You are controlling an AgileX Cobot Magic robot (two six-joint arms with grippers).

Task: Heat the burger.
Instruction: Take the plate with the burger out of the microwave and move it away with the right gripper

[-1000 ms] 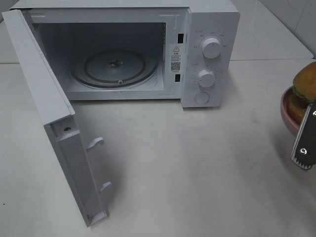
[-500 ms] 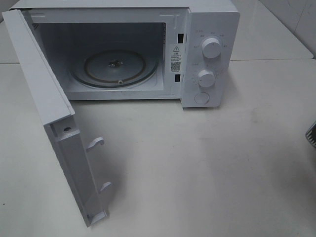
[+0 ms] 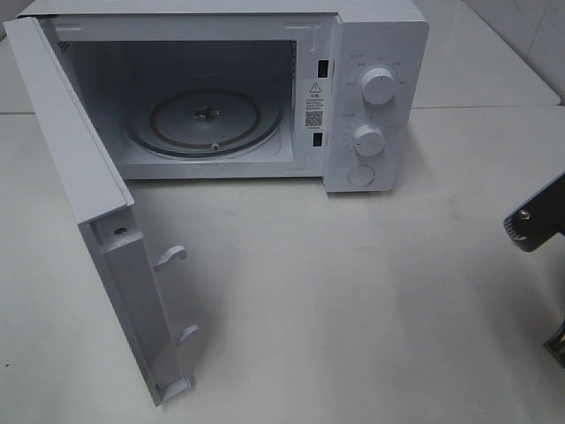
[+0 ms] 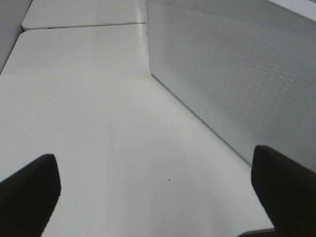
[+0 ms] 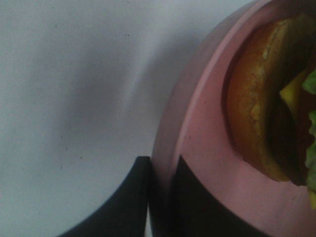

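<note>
In the right wrist view the burger [image 5: 266, 103], golden-brown bun with green lettuce, rests on a pink plate [image 5: 197, 133]. My right gripper [image 5: 160, 165] is shut on the plate's rim, one dark finger [image 5: 131, 202] outside the rim and the other inside. The burger and plate are out of the exterior high view; only part of my right arm [image 3: 534, 221] shows at its right edge. My left gripper [image 4: 158, 187] stands open over bare table beside the microwave door [image 4: 237, 74], nothing between its fingers.
The white microwave [image 3: 375, 97] stands at the back with its door [image 3: 84, 185] swung wide to the left. Inside, its glass turntable [image 3: 207, 119] is bare. White table [image 3: 353, 300] stretches in front of it.
The plate with the burger, seen at the right edge a second ago, left the exterior high view. Part of the right arm now shows there instead. Microwave and door have not moved.
</note>
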